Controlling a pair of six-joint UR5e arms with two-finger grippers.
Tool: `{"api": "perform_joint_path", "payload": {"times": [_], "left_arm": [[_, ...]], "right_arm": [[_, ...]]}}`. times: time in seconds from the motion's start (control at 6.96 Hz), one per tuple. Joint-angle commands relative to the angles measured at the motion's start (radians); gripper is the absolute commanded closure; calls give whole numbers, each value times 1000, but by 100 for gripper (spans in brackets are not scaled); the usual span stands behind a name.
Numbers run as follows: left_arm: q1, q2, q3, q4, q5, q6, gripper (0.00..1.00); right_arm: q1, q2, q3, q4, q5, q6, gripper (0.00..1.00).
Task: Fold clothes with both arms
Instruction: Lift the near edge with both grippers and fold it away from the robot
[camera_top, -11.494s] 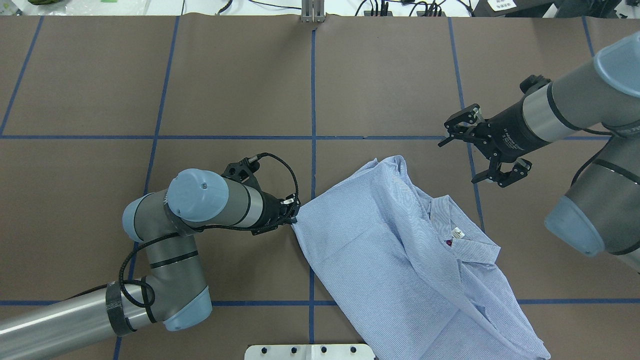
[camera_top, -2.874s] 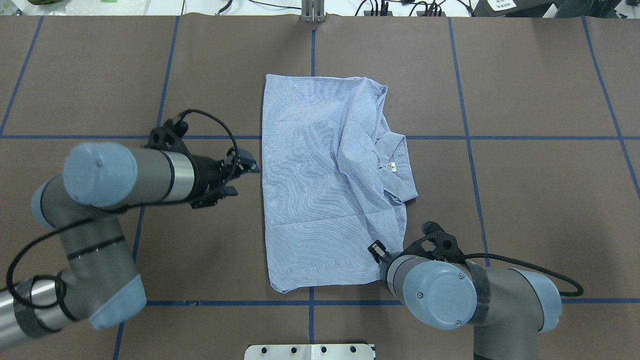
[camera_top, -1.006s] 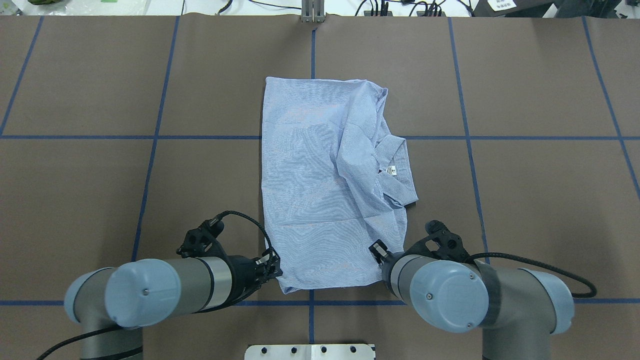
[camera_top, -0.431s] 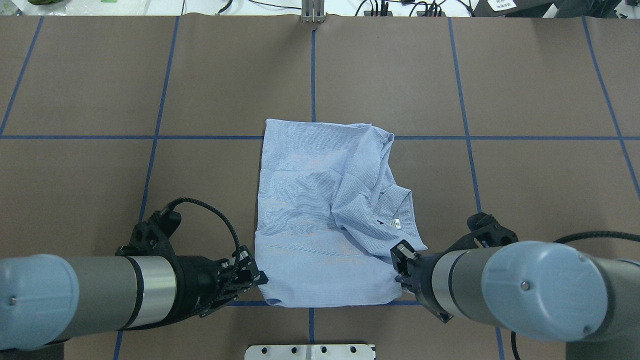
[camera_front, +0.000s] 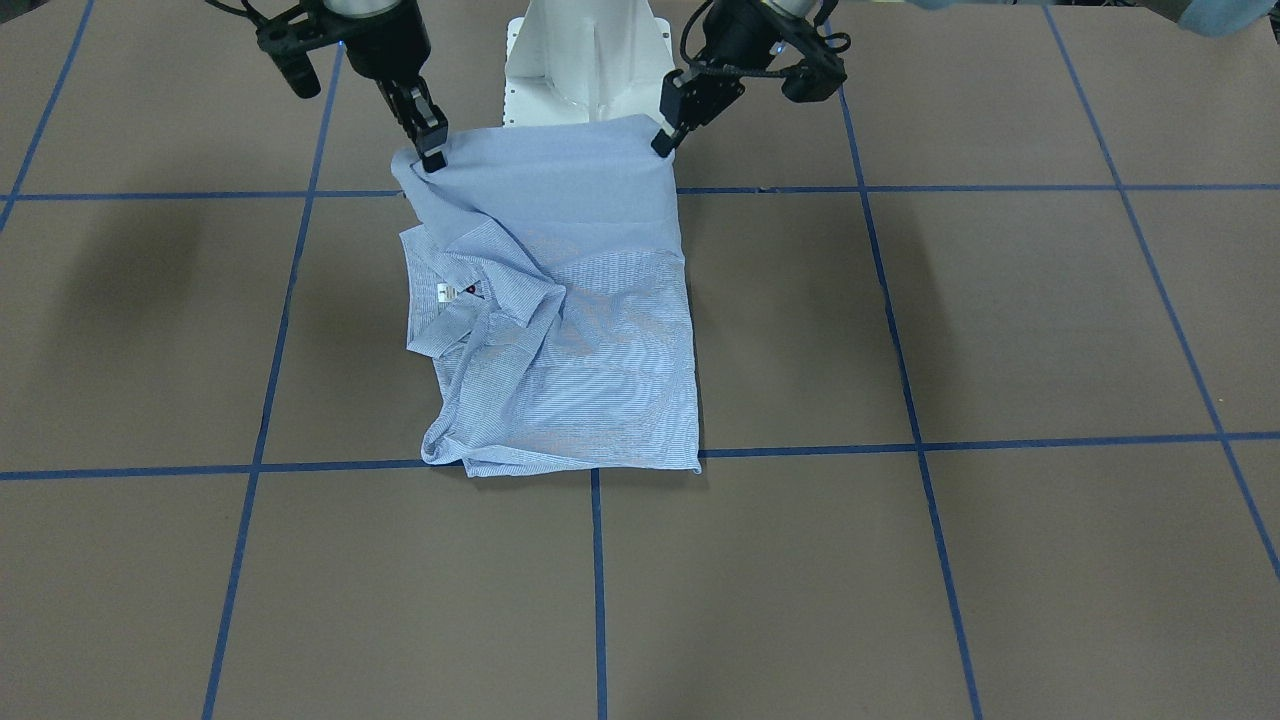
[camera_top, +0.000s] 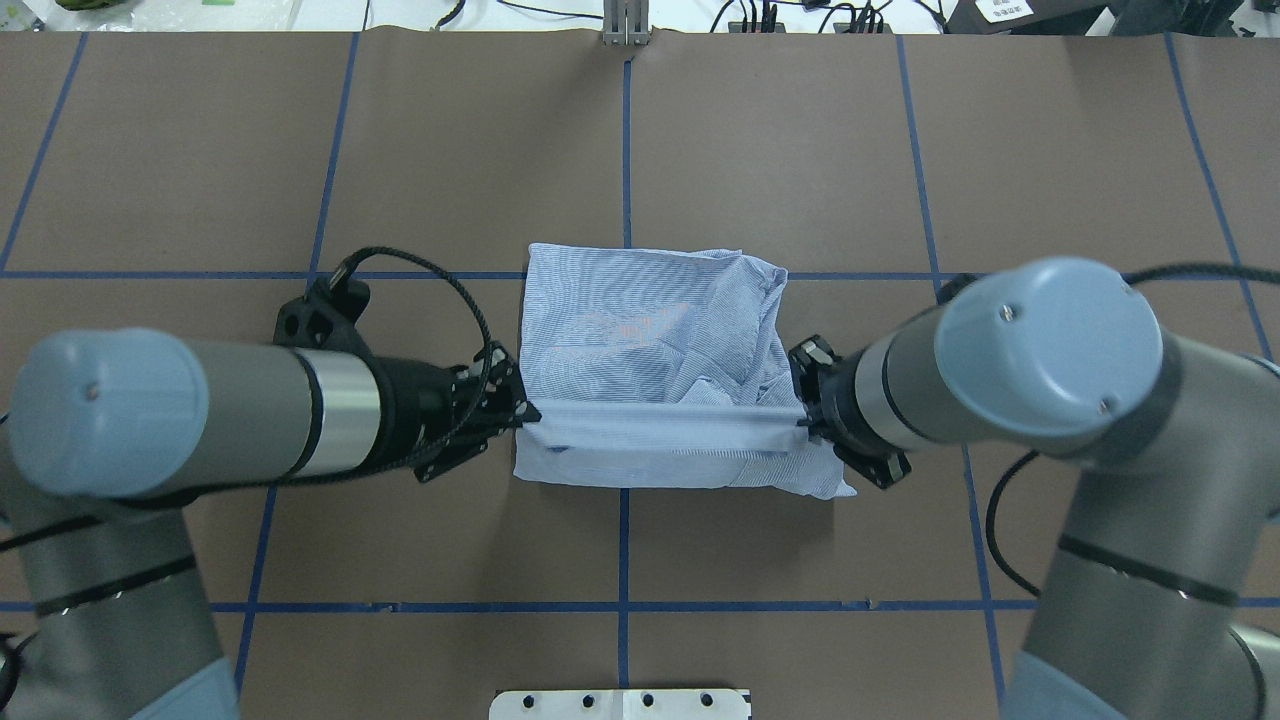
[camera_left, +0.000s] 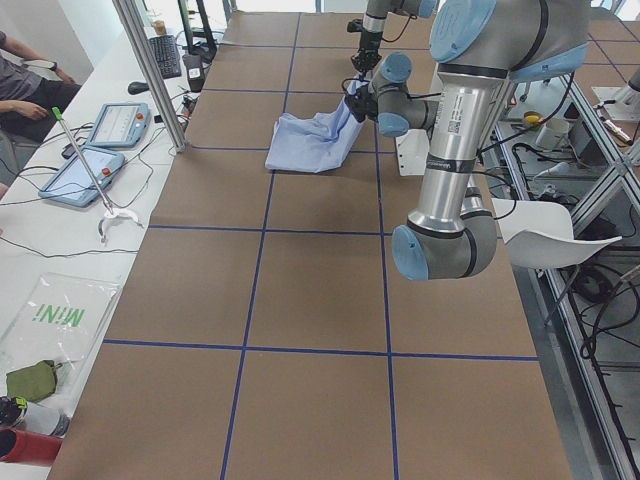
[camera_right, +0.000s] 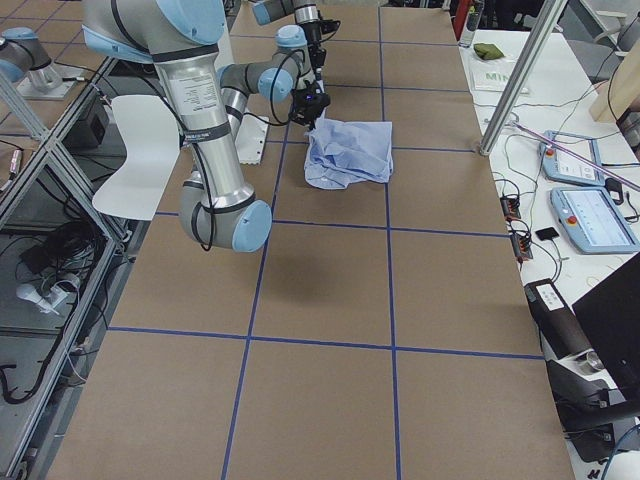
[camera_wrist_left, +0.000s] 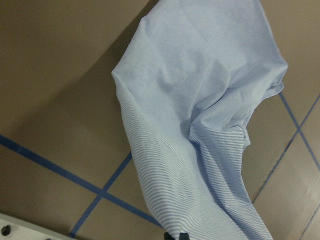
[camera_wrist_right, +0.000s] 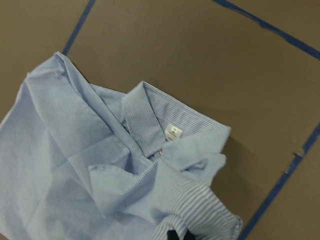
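The light blue striped shirt (camera_top: 650, 330) lies in the middle of the table, collar (camera_front: 470, 300) and white neck label (camera_front: 444, 291) on its right side. My left gripper (camera_top: 525, 412) is shut on the left corner of the hem nearest the robot. My right gripper (camera_top: 803, 415) is shut on that hem's right corner. The hem is lifted and stretched taut between them above the rest of the shirt. In the front view the left gripper (camera_front: 662, 145) and right gripper (camera_front: 432, 155) hold the raised edge. Both wrist views look down on the cloth (camera_wrist_left: 200, 125), the right one also on the label (camera_wrist_right: 173, 132).
The brown table (camera_top: 900, 150) carries a blue tape grid. The white robot base plate (camera_top: 620, 703) sits at the near edge. A metal post (camera_left: 150, 70), tablets (camera_left: 120, 125) and a person's arm (camera_left: 20, 90) are beyond the far edge.
Both grippers have risen with the near hem and carried it away from the robot, over the shirt. Before that they dragged the flat shirt toward the robot.
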Motion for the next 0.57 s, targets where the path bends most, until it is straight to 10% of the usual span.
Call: {"api": "perform_joint_path", "payload": {"times": [0.0,0.43], "left_arm": [[-124,-98,197,-15,-35,105,100],[-193,-171,402,-83,-34,189,100]], "right_arm": [[138,127,-219,18,67,-152,100],[234,300,-631,257,157,-239,100]]}}
